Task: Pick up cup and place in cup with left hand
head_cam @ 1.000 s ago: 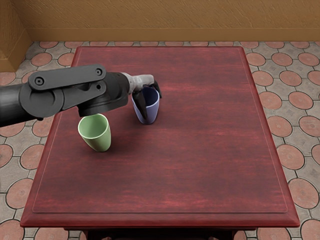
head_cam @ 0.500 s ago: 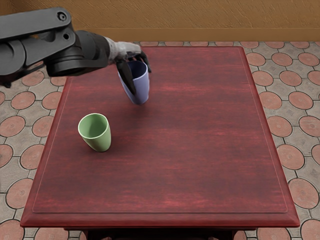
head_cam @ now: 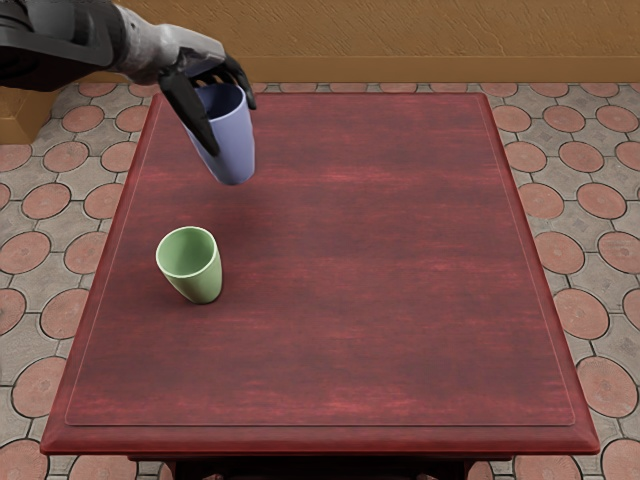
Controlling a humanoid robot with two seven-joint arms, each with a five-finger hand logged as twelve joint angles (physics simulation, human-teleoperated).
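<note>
My left hand (head_cam: pixel 218 100) comes in at the upper left and grips a blue-purple cup (head_cam: pixel 234 144) by its upper part, with dark fingers on either side of the rim. The blue cup hangs in the air above the table, mouth up and slightly tilted. A green cup (head_cam: pixel 192 268) stands upright on the left part of the table, its mouth open toward the camera. In the picture, the blue cup is above and a little to the right of the green one, and the two are apart.
The dark red wooden table (head_cam: pixel 350 280) fills most of the view, with its left edge close to the green cup. Behind it are a tiled floor (head_cam: pixel 565 120) and a tan wall (head_cam: pixel 400 40).
The blue cup has been lifted off the table and carried up and to the left in my left hand. The green cup has stayed put.
</note>
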